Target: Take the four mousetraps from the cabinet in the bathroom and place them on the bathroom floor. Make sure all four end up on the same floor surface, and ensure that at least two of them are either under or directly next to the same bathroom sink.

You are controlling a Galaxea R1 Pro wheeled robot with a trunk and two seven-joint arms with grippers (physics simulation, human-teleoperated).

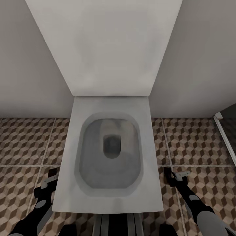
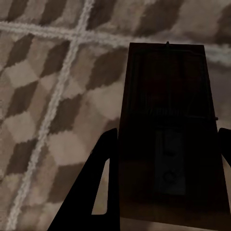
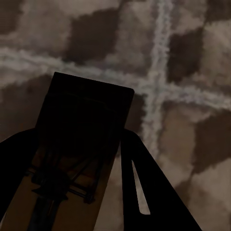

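My left gripper [image 1: 49,178] hangs low over the bathroom floor [image 1: 23,141] to the left of a toilet, shut on a mousetrap [image 2: 166,110]. In the left wrist view this flat board, dark in shadow, sits between the two fingers [image 2: 103,163] with its wire spring on top. Right of the toilet, my right gripper [image 1: 178,175] is shut on a second mousetrap [image 3: 84,125], which sticks out past the fingers [image 3: 137,173] above the cube-patterned tiles [image 3: 192,72]. The cabinet and the other mousetraps are out of view.
A white toilet [image 1: 109,203] with its lid [image 1: 105,46] raised stands straight ahead between my arms, against a pale wall [image 1: 29,65]. A shower screen's edge [image 1: 226,137] and darker floor lie at the far right. Patterned tiles run along both sides of the toilet.
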